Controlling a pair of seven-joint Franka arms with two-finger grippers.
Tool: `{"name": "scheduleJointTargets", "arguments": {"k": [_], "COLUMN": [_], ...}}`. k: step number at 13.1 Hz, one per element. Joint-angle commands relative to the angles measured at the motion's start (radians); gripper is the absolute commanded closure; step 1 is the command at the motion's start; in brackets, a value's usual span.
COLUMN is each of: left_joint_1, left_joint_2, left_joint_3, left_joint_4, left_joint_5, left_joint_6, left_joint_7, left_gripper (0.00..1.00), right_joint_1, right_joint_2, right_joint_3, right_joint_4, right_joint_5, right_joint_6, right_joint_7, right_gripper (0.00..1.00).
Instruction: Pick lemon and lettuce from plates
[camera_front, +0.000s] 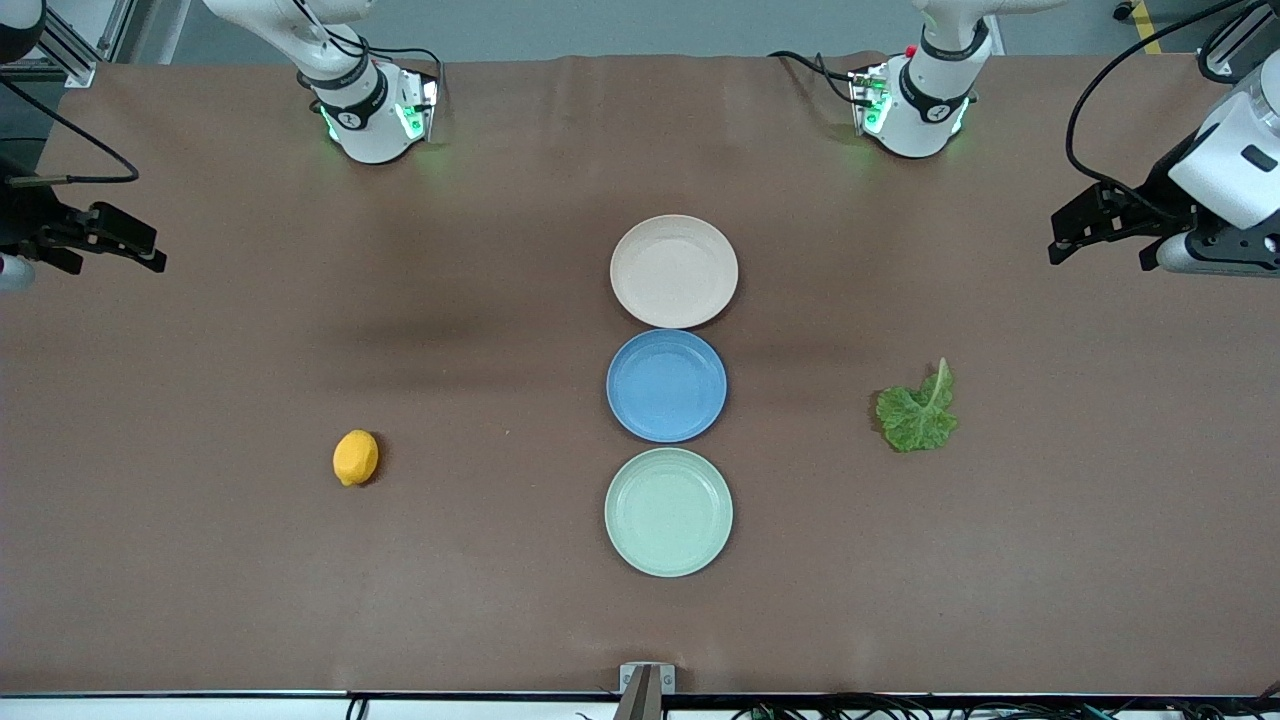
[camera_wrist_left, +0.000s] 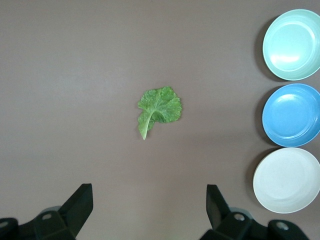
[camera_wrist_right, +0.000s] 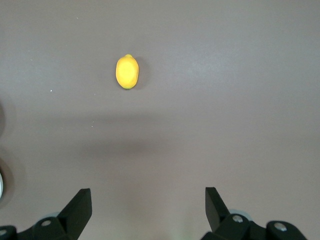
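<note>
While three plates line the middle of the brown counter (camera_front: 200, 600), beige plate (camera_front: 674, 271) nearest the robots' edge, blue plate (camera_front: 666, 385), then green plate (camera_front: 668, 512), all are bare. The lemon (camera_front: 355, 457) lies toward the right arm's end, the lettuce (camera_front: 918, 410) toward the left arm's. Left wrist view: the left hand (camera_wrist_left: 150, 210) is spread, over the counter near the lettuce (camera_wrist_left: 159, 108). Right wrist view: the right hand (camera_wrist_right: 148, 210) is spread, near the lemon (camera_wrist_right: 127, 71).
</note>
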Motion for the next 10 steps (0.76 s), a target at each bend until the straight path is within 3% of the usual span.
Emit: {"name": "scheduleJointTargets", "arguments": {"k": [1,10], "left_joint_1": [0.005,0.008], "left_joint_2": [-0.055,-0.057], "left_joint_3": [-0.017,-0.014], "left_joint_4": [-0.069,-0.064], "left_joint_5": [0.039,0.085], "left_joint_6": [0.057,0.059], "left_joint_7": [-0.014,-0.034], "left_gripper": [0.00,0.00], "right_joint_1": [0.004,0.007], "right_joint_2": [-0.033,-0.033], "right_joint_3": [-0.001,0.002], "right_joint_4": [-0.030,-0.030], "right_joint_5": [-0.006,-0.030], "right_joint_6": [0.006,0.012], "right_joint_7": [-0.008,-0.010], "right_gripper": [0.00,0.00]}}
